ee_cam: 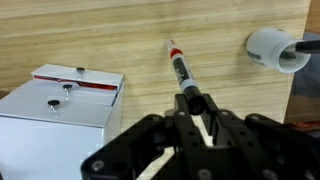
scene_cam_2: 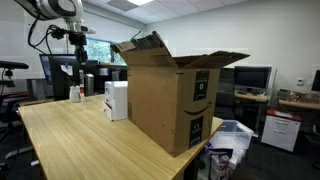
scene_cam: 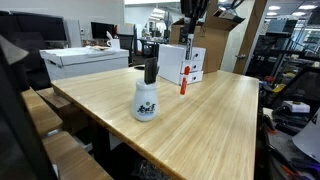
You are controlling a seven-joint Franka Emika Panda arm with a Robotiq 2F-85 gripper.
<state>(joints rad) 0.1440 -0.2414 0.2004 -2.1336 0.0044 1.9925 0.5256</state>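
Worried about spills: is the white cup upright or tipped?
Upright: the white cup stands on its base on the table, rim uppermost.

We're in an open-plan office that doubles as a robotics lab. Desks with dark monitors point(scene_cam_2: 250, 77) run back under panel ceiling lights point(scene_cam_2: 125, 5), with black office chairs point(scene_cam: 125, 42) among them. Up front there's a long wooden worktable point(scene_cam: 200, 120) carrying a big shipping carton point(scene_cam_2: 170, 95). In an exterior view, a cabled robot arm point(scene_cam_2: 55, 10) hangs over the table's far end.
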